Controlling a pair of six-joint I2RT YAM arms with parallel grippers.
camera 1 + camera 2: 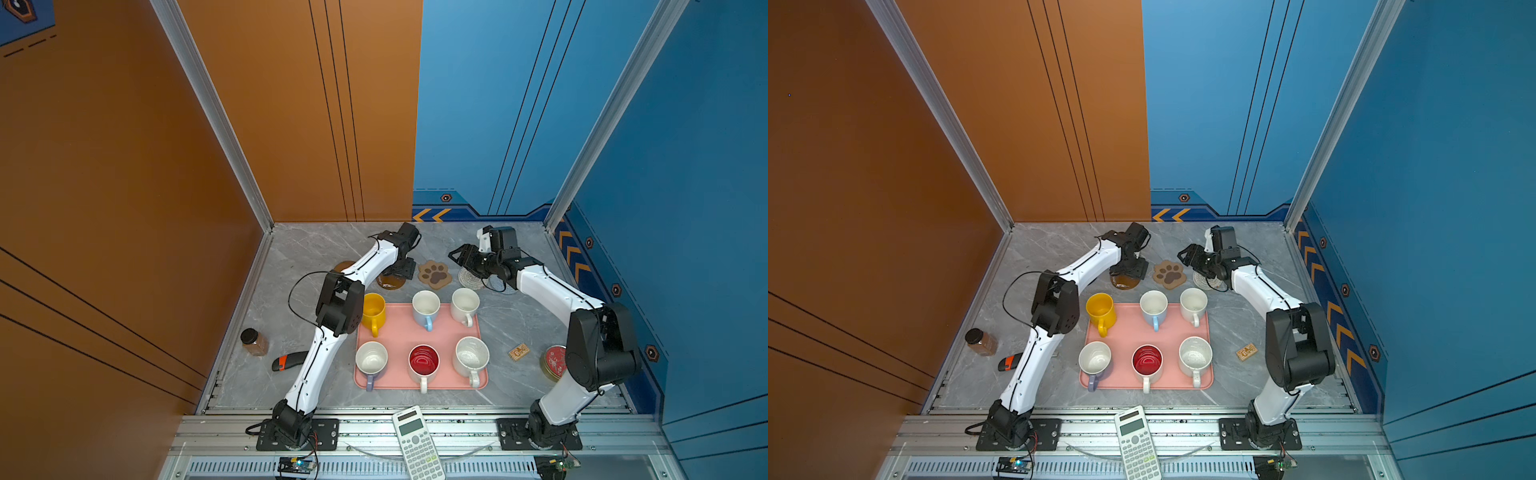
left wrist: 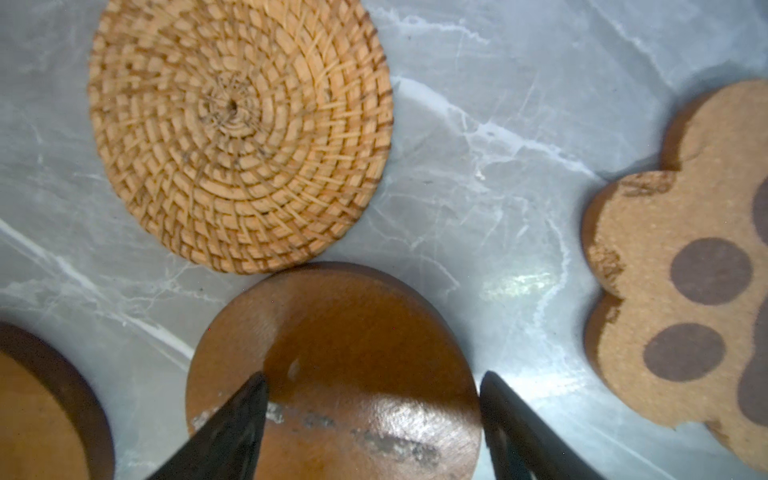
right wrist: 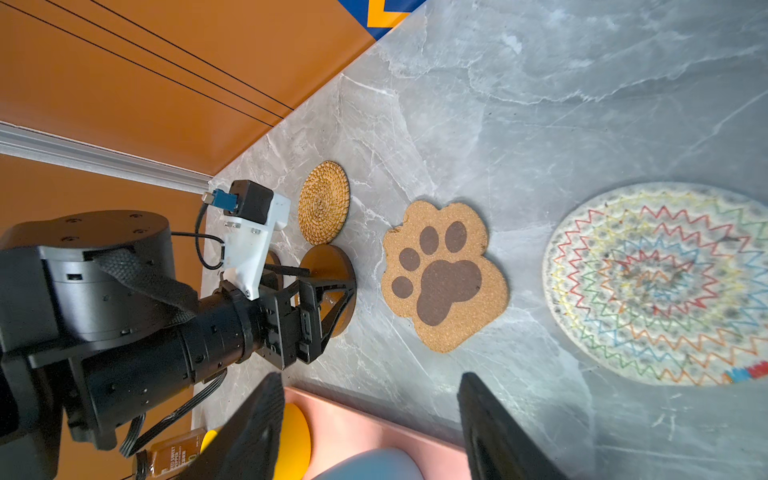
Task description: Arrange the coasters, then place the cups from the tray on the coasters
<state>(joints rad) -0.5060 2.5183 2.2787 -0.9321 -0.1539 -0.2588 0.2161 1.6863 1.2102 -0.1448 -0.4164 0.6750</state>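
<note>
Six cups stand on the pink tray (image 1: 399,332), among them a yellow cup (image 1: 372,309) and a red-inside cup (image 1: 423,361). Beyond the tray lie the coasters: a tan woven disc (image 2: 241,133), a dark brown disc (image 2: 353,324), a second brown disc (image 2: 37,395), a paw shape (image 1: 434,274), a white woven round (image 3: 660,286), and a pale-blue round (image 1: 505,286) partly under the right arm. My left gripper (image 2: 372,376) is open and low over the dark brown disc (image 1: 390,283), one finger above it, the other at its edge. My right gripper (image 3: 370,378) hangs open and holds nothing, near the tray's far rim.
A brown jar (image 1: 254,341) and a black-and-orange cutter (image 1: 289,360) lie left of the tray. A small wooden block (image 1: 518,351) and a red-lidded tin (image 1: 555,362) lie to its right. A calculator (image 1: 415,442) rests on the front rail. Walls close three sides.
</note>
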